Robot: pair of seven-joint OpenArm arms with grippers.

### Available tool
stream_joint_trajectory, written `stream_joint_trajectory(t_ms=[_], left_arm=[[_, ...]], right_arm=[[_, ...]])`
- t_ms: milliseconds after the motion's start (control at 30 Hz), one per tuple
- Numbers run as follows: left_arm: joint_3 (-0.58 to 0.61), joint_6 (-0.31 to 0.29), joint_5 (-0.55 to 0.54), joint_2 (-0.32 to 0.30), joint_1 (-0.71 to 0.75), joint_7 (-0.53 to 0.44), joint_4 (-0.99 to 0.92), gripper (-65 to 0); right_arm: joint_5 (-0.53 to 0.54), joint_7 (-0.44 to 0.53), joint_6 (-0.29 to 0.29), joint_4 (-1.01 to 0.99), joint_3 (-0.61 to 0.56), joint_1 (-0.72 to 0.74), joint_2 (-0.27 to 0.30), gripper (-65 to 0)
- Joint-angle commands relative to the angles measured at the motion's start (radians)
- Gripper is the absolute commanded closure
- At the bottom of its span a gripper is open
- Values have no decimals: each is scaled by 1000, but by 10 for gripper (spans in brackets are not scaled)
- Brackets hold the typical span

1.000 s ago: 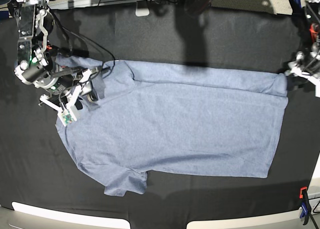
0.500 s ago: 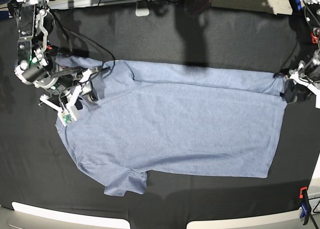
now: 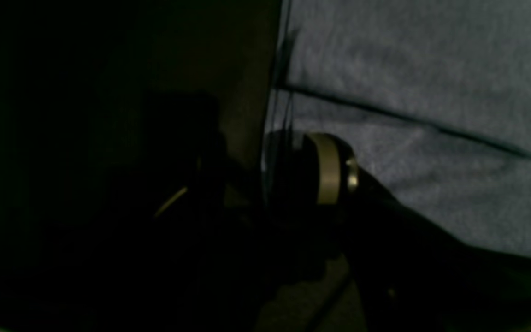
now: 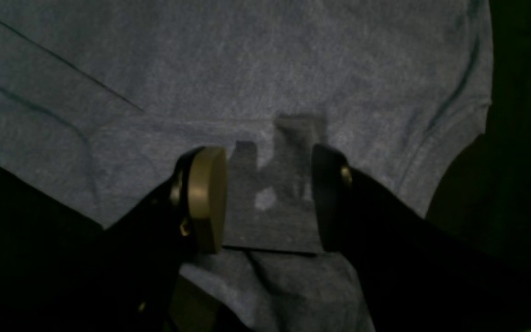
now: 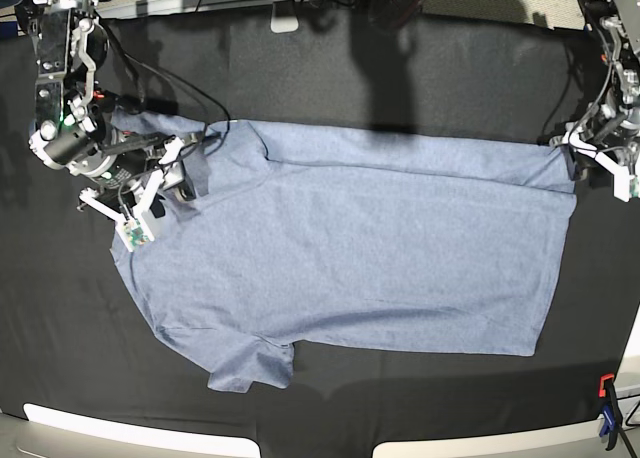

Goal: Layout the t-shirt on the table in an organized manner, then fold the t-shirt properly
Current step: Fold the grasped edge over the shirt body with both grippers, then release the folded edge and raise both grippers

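Right gripper (image 4: 268, 198) had jaws spread, fold of shirt (image 5: 350, 248) raised between pads, not pinched. Left gripper (image 5: 580, 158) sat at shirt's hem corner; jaws part open. Shirt lay flat on table (image 5: 400, 68), plain side up, one sleeve toward near edge.

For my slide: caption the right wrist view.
Right gripper, jaws open, poised over the blue-grey t-shirt near its edge.

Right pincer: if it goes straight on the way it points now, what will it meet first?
Probably the t-shirt: in the right wrist view the open right pincer points onto its blue-grey cloth, apparently just above it; depth is unclear.
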Motion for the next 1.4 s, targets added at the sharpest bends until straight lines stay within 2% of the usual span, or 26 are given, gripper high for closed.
stream_joint_trajectory(t_ms=[0,300,400,467,567,600,700,833,900,967,1033,1100,1167,1300,1367], left_arm=[[-3,-2,-16,-11,-8,-22,6,-248],[-3,-3,-118,-11,-8,-21,-68,-248],[-3,-33,-165,-11,-9,-19,-105,-239],[-3,-45,-182,-11,-8,-19,-124,-189],[-3,-45,-182,-12,-8,-18,-131,-25],[-3,-45,-182,-12,-9,-19,-131,0],[-3,-45,-181,-11,-8,-18,-131,0],[-3,-45,-182,-11,-8,-4,-131,0],[-3,-45,-182,-11,-9,-5,-131,0],[-3,-45,-182,-11,-9,-10,-131,0],[-3,-45,-182,-11,-9,-11,-131,0],[-3,-45,-182,-12,-9,-11,-131,0],[-3,-45,-182,-11,-9,-12,-131,0],[-3,-45,-182,-12,-9,-11,-131,0],[-3,-45,-182,-12,-9,-11,-131,0]], right_arm=[[10,16,3,20,6,14,13,-290],[26,15,3,20,6,14,13,-290],[26,14,3,20,6,14,14,-290],[27,8,3,20,6,14,14,-290],[31,-10,2,20,6,14,14,-290],[48,-24,2,20,6,14,14,-290],[132,-85,3,28,27,0,14,-290],[89,-69,6,109,95,-103,18,-288],[61,-27,72,178,114,-190,39,-283],[21,77,132,251,114,-290,71,-262],[-35,153,141,291,97,-368,114,-260],[-116,161,140,288,57,-415,165,-260],[-207,192,122,267,10,-442,220,-260],[-386,268,-13,206,-101,-433,310,-260],[-430,269,-43,169,-154,-414,340,-260]])
